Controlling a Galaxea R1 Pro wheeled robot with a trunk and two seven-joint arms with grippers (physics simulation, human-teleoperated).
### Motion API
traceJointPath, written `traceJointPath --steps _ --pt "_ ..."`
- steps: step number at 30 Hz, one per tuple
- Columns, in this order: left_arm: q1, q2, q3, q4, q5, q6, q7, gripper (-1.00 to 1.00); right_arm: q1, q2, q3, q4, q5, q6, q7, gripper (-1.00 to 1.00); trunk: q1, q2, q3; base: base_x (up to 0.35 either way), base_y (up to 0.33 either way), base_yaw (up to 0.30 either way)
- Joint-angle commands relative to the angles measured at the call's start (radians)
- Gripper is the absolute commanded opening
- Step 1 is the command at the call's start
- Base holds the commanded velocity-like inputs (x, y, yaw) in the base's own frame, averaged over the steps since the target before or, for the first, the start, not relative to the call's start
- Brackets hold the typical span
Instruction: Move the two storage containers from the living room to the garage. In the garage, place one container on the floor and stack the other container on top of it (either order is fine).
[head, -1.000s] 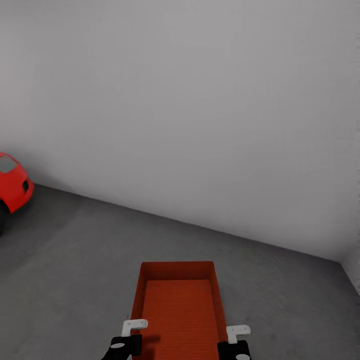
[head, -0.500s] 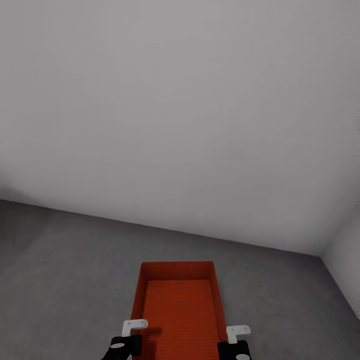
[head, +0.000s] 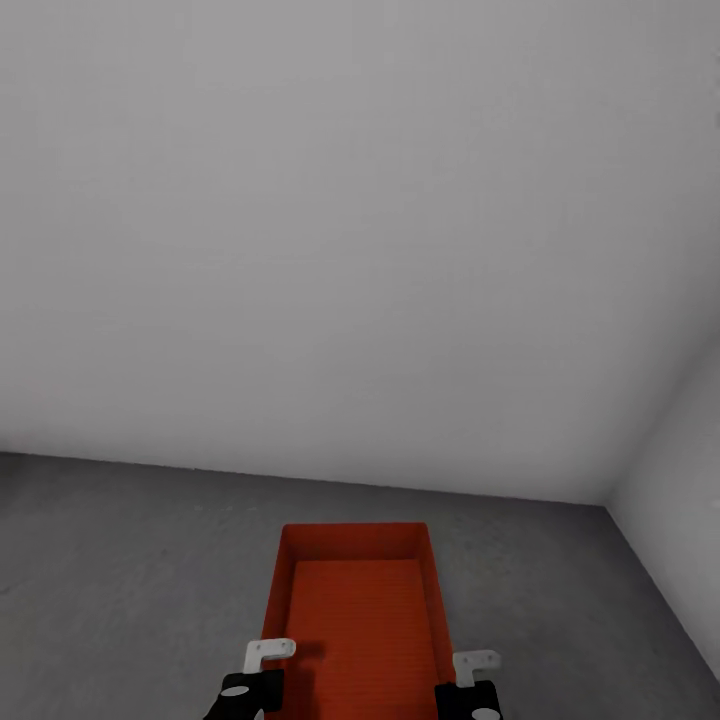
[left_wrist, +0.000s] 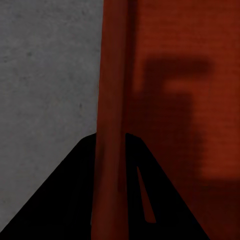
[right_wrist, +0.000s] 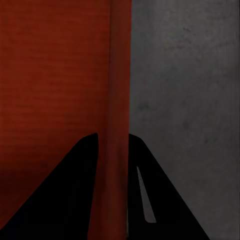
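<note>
You hold one storage container (head: 358, 625) above the floor (head: 130, 560). Left gripper (left_wrist: 111, 200) fingers clamp its left wall. Right gripper (right_wrist: 114, 200) fingers clamp its right wall.

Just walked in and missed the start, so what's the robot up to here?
It is carrying one orange-red storage container with both arms: the left gripper is clamped on one long wall, the right gripper on the opposite wall. The bin is held out in front, above the dark grey concrete floor of the garage, facing a corner of plain white walls. It has not been set down yet.
</note>
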Motion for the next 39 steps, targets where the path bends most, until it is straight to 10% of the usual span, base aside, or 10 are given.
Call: traceJointPath --steps 1,39 --pt "0.001 -0.008 -0.096 0.006 0.019 0.005 0.001 -1.0 -0.002 0.0 -0.004 -0.001 0.009 -0.004 -0.006 -1.0 0.001 -0.001 -0.001 0.323 0.0 -0.242" --pt "0.001 -0.007 -0.098 0.0 0.019 0.005 0.003 -1.0 -0.002 0.0 -0.004 -0.001 0.009 -0.004 -0.006 -1.0 0.001 -0.001 -0.001 0.052 0.0 -0.12"
